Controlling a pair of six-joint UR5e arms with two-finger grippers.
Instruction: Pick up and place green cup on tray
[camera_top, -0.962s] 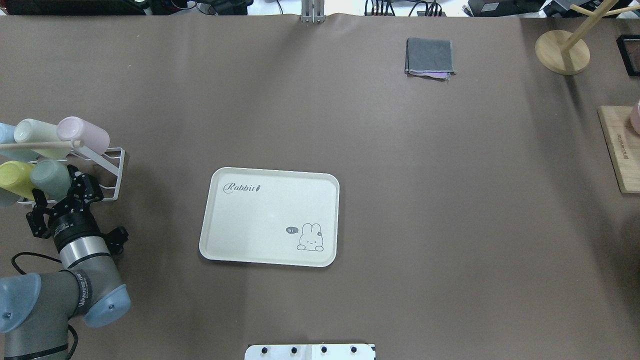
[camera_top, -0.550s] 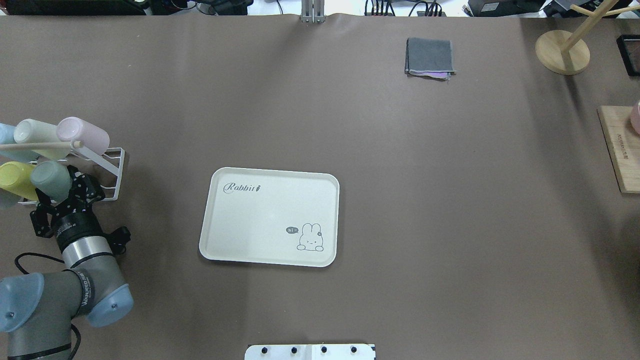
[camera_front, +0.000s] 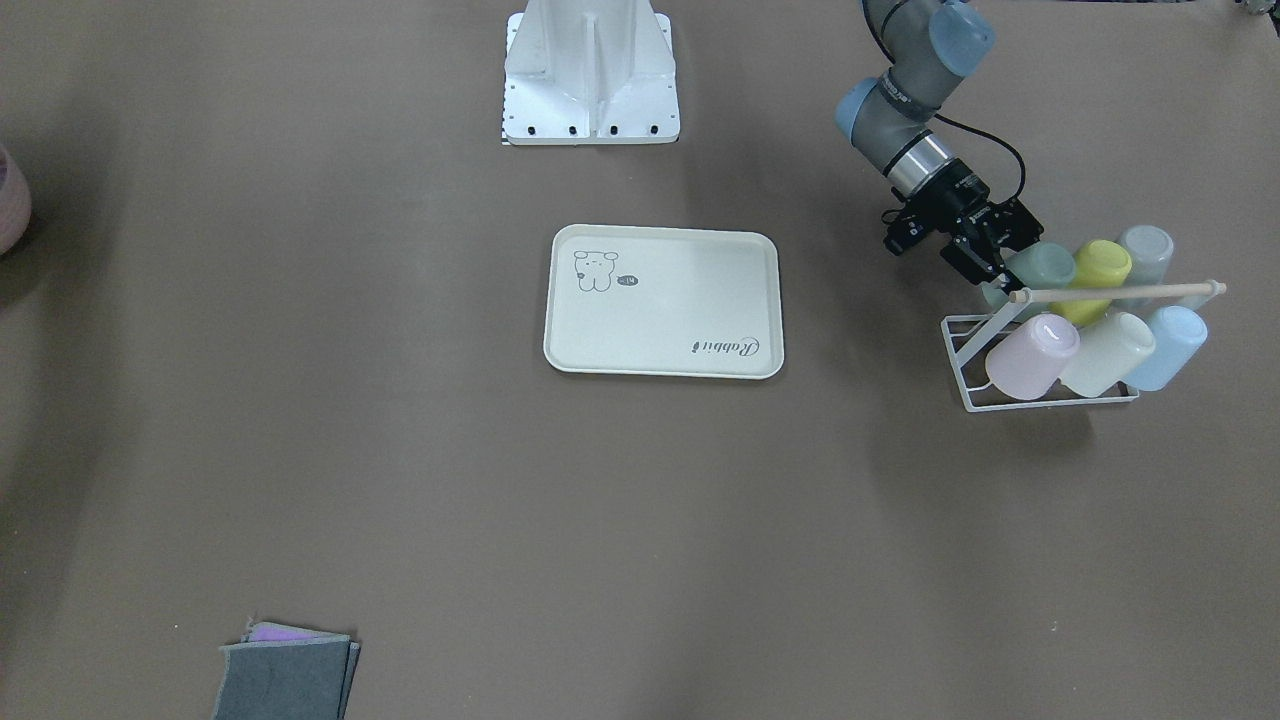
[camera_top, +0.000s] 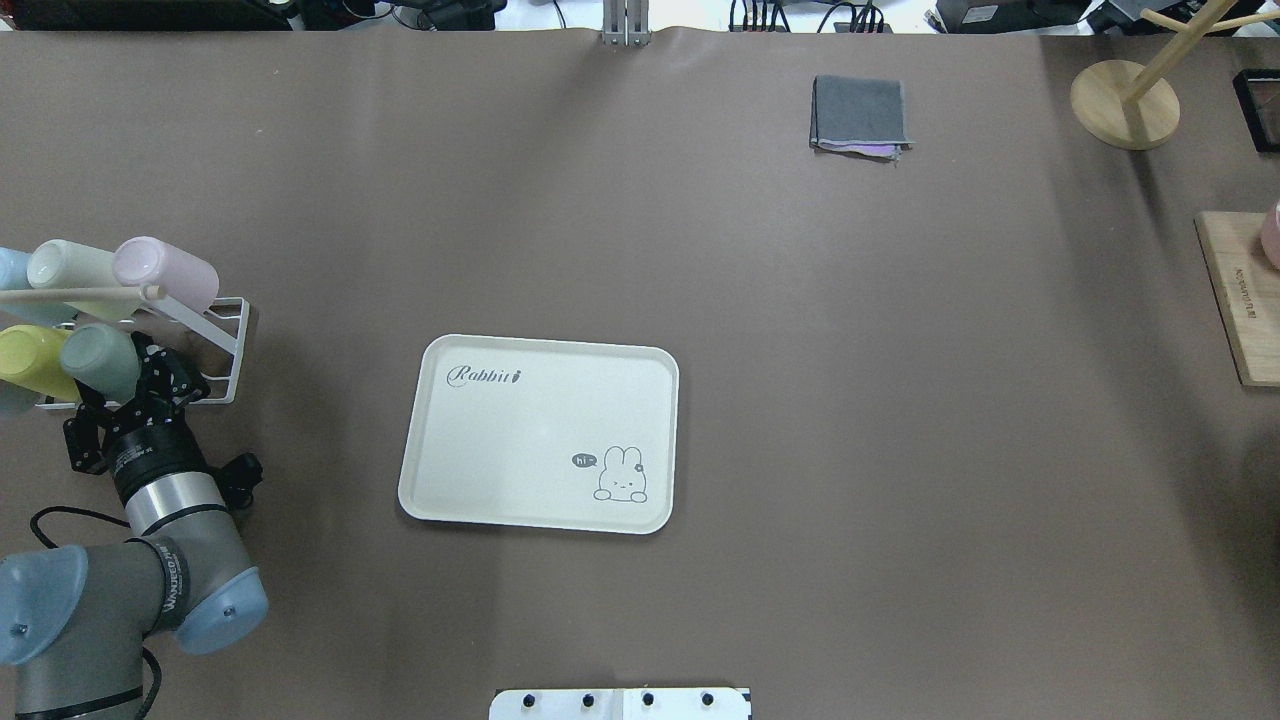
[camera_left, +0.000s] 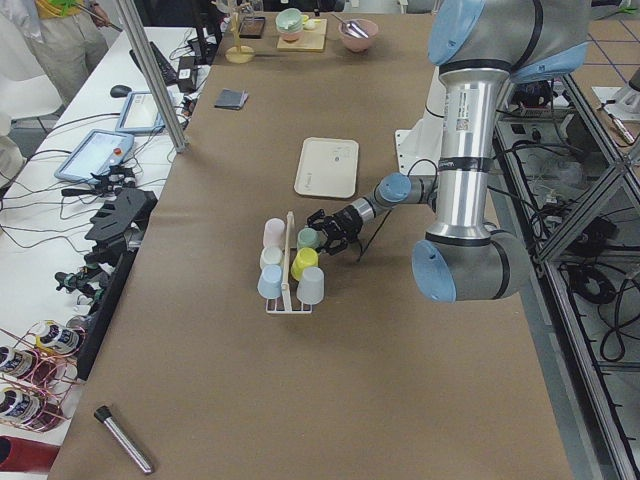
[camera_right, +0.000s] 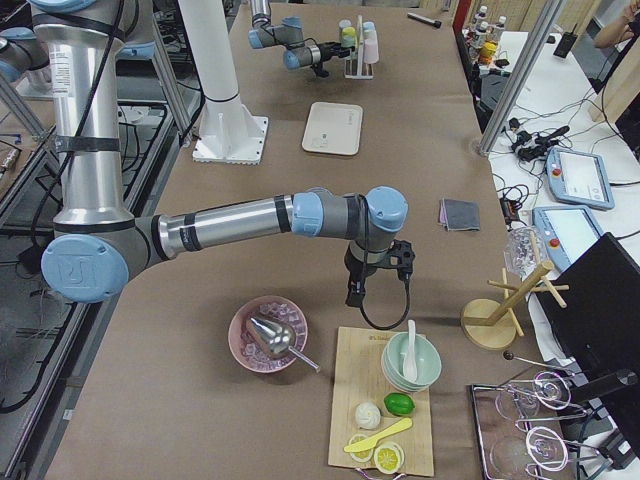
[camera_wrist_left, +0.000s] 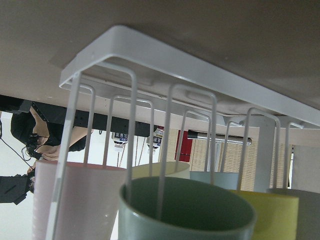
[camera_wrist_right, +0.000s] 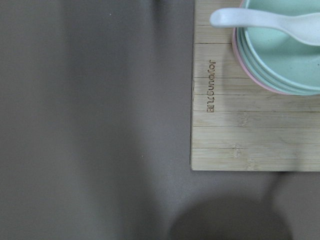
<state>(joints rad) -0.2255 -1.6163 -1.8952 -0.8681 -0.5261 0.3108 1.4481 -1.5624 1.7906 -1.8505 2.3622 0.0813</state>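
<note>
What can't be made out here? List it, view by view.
- Overhead: whether the left gripper touches the green cup; they overlap there.
- Overhead: blue cup, cut by the left edge.
- Exterior right: left gripper, too small to judge open or shut.

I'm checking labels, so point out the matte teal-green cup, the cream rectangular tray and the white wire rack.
matte teal-green cup (camera_top: 100, 358): overhead view, side wall.
cream rectangular tray (camera_top: 520, 440): overhead view, bare floor.
white wire rack (camera_top: 203, 323): overhead view, end bar.
</note>
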